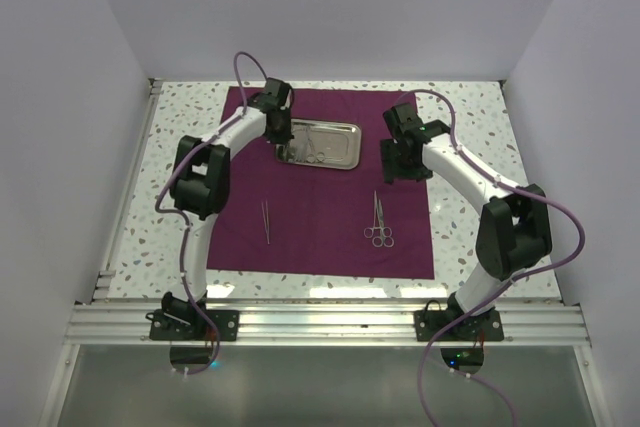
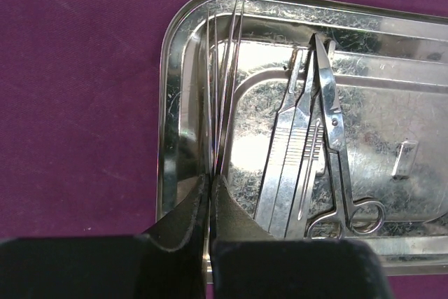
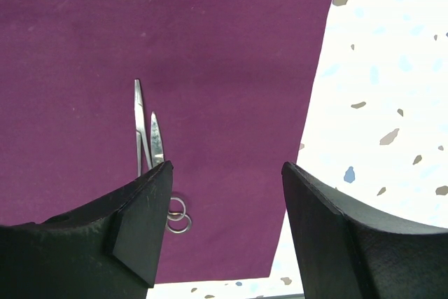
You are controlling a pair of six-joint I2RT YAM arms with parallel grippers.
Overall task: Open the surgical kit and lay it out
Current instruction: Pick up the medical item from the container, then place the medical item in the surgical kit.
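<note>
The maroon cloth (image 1: pixel 320 237) lies spread flat on the table. The steel tray (image 1: pixel 345 159) sits at its far middle. My left gripper (image 1: pixel 281 139) is at the tray's left end, shut on thin silver tweezers (image 2: pixel 222 89) that point along the tray's left wall (image 2: pixel 168 103). Broad forceps (image 2: pixel 290 159) and ring-handled scissors (image 2: pixel 336 145) lie in the tray beside it. One pair of tweezers (image 1: pixel 267 222) and two more pairs of scissors (image 1: pixel 378 222) lie on the cloth in front. My right gripper (image 1: pixel 400 173) is open and empty above the cloth, right of the tray, with the scissors (image 3: pixel 145 131) by its left finger.
The speckled white tabletop (image 3: pixel 378 103) shows past the cloth's right edge. White walls close in the back and sides. An aluminium rail (image 1: pixel 330 322) with both arm bases runs along the near edge.
</note>
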